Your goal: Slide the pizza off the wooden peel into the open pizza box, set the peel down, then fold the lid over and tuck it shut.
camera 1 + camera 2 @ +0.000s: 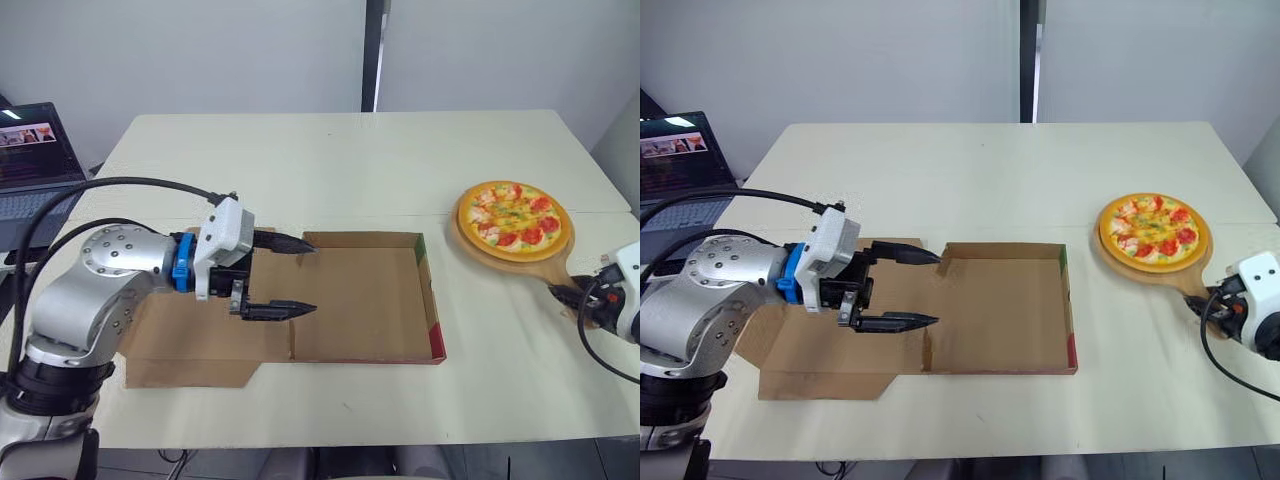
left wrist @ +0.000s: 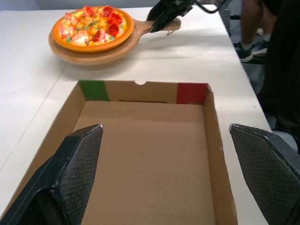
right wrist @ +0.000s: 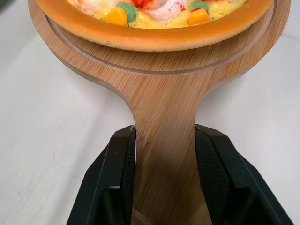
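The pizza [image 1: 515,213], orange-crusted with red and yellow toppings, lies on the round wooden peel [image 1: 468,243] just above the table, to the right of the box. My right gripper [image 3: 165,136] is shut on the peel's handle [image 3: 164,108], one finger on each side of it. The open cardboard pizza box [image 1: 370,300] sits mid-table with its tray empty and its lid [image 1: 190,345] lying flat to the left. My left gripper [image 1: 312,278] hovers open over the tray's left edge, near the hinge, holding nothing.
A laptop [image 1: 35,160] stands open on a surface off the table's left side. The white table [image 1: 330,160] has bare room behind the box. A person's legs [image 2: 253,23] show beyond the table's right end.
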`<action>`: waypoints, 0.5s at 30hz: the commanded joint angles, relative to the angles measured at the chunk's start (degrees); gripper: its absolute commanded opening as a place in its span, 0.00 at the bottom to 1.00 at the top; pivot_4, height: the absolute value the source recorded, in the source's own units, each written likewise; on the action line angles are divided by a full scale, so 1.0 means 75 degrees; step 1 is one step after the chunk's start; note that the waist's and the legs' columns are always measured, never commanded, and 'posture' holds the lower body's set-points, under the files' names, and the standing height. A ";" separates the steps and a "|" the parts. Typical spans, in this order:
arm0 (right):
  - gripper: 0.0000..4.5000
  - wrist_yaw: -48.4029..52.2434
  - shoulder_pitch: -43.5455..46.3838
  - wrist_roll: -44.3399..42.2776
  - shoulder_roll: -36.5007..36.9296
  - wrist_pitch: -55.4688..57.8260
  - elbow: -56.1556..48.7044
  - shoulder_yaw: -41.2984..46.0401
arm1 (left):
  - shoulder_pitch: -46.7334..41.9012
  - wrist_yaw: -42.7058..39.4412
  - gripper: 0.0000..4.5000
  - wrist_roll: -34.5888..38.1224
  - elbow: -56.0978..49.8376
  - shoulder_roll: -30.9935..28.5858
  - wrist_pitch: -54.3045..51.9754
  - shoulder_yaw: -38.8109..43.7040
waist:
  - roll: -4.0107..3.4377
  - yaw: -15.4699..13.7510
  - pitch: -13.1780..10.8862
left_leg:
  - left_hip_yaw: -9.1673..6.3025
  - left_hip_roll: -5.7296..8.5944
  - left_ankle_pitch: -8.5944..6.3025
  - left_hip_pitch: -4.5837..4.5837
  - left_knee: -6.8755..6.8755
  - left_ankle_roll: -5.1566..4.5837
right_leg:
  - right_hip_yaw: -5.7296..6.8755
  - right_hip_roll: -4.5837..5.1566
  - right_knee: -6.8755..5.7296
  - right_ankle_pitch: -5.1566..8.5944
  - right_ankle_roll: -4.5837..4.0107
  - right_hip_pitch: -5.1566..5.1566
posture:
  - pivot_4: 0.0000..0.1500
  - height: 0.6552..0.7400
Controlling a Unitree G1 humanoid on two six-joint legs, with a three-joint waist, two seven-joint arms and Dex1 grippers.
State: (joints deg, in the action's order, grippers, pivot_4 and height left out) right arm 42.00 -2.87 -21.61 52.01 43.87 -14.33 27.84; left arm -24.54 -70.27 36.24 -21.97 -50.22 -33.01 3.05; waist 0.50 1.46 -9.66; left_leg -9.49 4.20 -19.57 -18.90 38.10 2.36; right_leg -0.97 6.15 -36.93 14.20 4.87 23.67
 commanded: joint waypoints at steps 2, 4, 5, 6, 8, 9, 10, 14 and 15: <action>0.35 0.0583 0.0545 -0.0300 0.0627 -0.0480 -0.0703 0.0301 | 0.0374 0.0120 1.00 0.0206 -0.0240 -0.0380 -0.0144 0.0640 | -0.0008 0.0013 -0.0005 | 0.0001 0.0000 0.0000 0.0000 -0.0001 -0.0001 | 0.0000 0.0000 0.0001 0.0000 0.0000 0.0001 | 1.00 1.00; 0.35 0.0954 0.0743 -0.0359 0.0960 -0.0504 -0.0783 0.0190 | 0.0681 0.0160 1.00 0.0224 -0.0338 -0.0536 -0.0171 0.0838 | -0.0016 0.0028 -0.0011 | 0.0006 -0.0001 0.0000 -0.0001 -0.0002 -0.0001 | -0.0004 0.0000 0.0000 0.0000 0.0000 0.0007 | 1.00 1.00; 0.35 0.1103 0.0829 -0.0386 0.1094 -0.0501 -0.0814 0.0130 | 0.0791 0.0189 1.00 0.0246 -0.0378 -0.0578 -0.0182 0.0909 | -0.0020 0.0027 -0.0013 | 0.0009 -0.0001 -0.0001 -0.0001 -0.0003 -0.0001 | -0.0005 0.0000 0.0000 0.0000 0.0000 0.0009 | 1.00 1.00; 0.35 0.1264 0.0935 -0.0446 0.1229 -0.0474 -0.0862 0.0055 | 0.0909 0.0215 1.00 0.0269 -0.0423 -0.0620 -0.0195 0.0985 | -0.0019 0.0024 -0.0015 | 0.0008 -0.0002 -0.0001 -0.0003 -0.0004 -0.0001 | -0.0003 0.0000 0.0000 0.0000 0.0000 0.0010 | 1.00 1.00; 0.35 0.1544 0.1105 -0.0512 0.1474 -0.0496 -0.0980 -0.0147 | 0.1098 0.0229 1.00 0.0297 -0.0503 -0.0703 -0.0214 0.1101 | -0.0017 0.0013 -0.0016 | 0.0006 -0.0005 -0.0001 -0.0005 -0.0004 -0.0001 | -0.0001 -0.0001 0.0000 0.0000 0.0000 0.0010 | 1.00 1.00; 0.35 0.1652 0.1196 -0.0550 0.1561 -0.0497 -0.1045 -0.0268 | 0.1164 0.0228 1.00 0.0310 -0.0535 -0.0737 -0.0223 0.1144 | -0.0015 0.0009 -0.0017 | 0.0005 -0.0005 -0.0001 -0.0006 -0.0003 -0.0001 | 0.0001 -0.0001 0.0001 0.0000 0.0000 0.0010 | 1.00 1.00; 0.35 0.1729 0.1261 -0.0556 0.1614 -0.0522 -0.1094 -0.0369 | 0.1210 0.0234 1.00 0.0335 -0.0563 -0.0763 -0.0241 0.1180 | -0.0015 0.0007 -0.0018 | 0.0005 -0.0005 -0.0001 -0.0009 -0.0003 -0.0001 | 0.0002 0.0000 0.0002 0.0000 0.0000 0.0010 | 1.00 1.00; 0.35 0.1901 0.1690 -0.0324 0.1755 -0.0887 -0.1312 -0.1120 | 0.1237 0.0397 1.00 0.0855 -0.0775 -0.0792 -0.0652 0.1434 | -0.0013 0.0000 -0.0019 | 0.0005 -0.0004 -0.0001 -0.0011 -0.0002 -0.0002 | 0.0002 0.0001 0.0004 0.0000 0.0000 0.0010 | 1.00 1.00; 0.35 0.1923 0.1778 -0.0261 0.1769 -0.0968 -0.1327 -0.1270 | 0.1209 0.0422 1.00 0.0929 -0.0804 -0.0803 -0.0722 0.1457 | -0.0012 0.0000 -0.0020 | 0.0005 -0.0004 -0.0001 -0.0012 -0.0002 -0.0001 | 0.0002 0.0002 0.0004 0.0000 0.0000 0.0010 | 1.00 1.00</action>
State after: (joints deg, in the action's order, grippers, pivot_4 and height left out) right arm 56.27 7.81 -23.62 63.93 39.71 -21.82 17.28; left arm -14.70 -67.84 40.68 -25.77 -55.09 -37.33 11.84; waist 0.41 1.46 -9.82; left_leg -9.45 4.17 -19.58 -19.00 38.09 2.35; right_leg -0.95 6.16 -36.90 14.20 4.87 23.75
